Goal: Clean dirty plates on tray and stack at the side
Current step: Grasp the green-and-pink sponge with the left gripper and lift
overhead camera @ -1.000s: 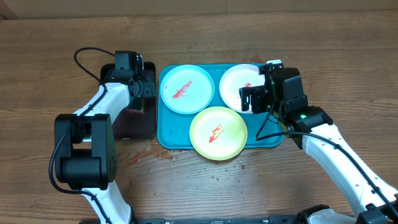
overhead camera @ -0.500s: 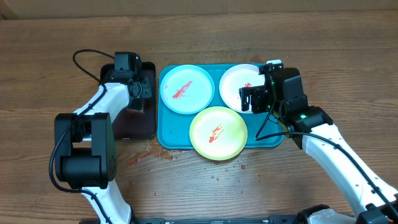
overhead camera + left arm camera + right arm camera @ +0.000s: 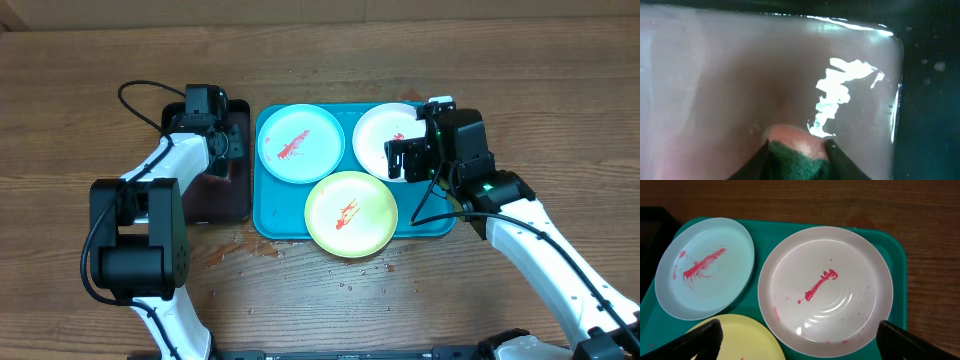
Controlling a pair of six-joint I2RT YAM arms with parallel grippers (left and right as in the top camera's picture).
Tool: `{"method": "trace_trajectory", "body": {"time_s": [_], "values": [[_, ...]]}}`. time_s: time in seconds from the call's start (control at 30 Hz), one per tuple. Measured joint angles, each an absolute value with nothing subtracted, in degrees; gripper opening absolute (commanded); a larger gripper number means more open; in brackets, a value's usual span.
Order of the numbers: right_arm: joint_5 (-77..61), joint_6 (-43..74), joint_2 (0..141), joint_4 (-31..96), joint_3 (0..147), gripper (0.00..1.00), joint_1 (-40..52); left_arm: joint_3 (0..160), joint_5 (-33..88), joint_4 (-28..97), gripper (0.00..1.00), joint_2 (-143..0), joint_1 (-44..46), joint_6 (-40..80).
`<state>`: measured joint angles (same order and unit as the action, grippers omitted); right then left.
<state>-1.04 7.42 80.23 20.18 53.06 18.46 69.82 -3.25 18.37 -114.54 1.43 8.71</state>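
Three sauce-smeared plates lie on the turquoise tray [image 3: 272, 222]: a light blue plate [image 3: 300, 142] at the back left, a white plate [image 3: 372, 136] at the back right, a pale green plate [image 3: 350, 213] at the front. In the right wrist view the white plate [image 3: 825, 285], blue plate [image 3: 705, 267] and green plate's edge [image 3: 735, 340] show. My right gripper [image 3: 797, 340] is open and empty above the white plate. My left gripper [image 3: 797, 152] is shut on a green-backed sponge [image 3: 795, 160], pressed into the black tray [image 3: 215, 195].
The black tray's wet reddish inside [image 3: 740, 75] fills the left wrist view, with a bright glare on the liquid. Water drops and red smears lie on the wooden table [image 3: 235, 250] in front of both trays.
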Motion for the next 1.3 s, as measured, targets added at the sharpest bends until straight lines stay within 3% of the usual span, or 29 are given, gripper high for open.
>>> {"method": "trace_trajectory", "body": {"time_s": [0.1, 0.63, 1.3], "values": [[-1.1, 7.4, 80.2, 20.2, 53.1, 1.00, 18.5, 70.0, -3.3, 18.6, 0.04, -114.6, 1.4, 9.0], [-1.0, 7.4, 80.2, 20.2, 53.1, 1.00, 18.5, 80.7, -6.3, 32.0, 0.04, -113.7, 1.4, 8.8], [-1.3, 7.4, 82.5, 20.2, 53.1, 1.00, 18.5, 82.8, -7.2, 39.0, 0.04, -110.3, 1.5, 9.9]]}}
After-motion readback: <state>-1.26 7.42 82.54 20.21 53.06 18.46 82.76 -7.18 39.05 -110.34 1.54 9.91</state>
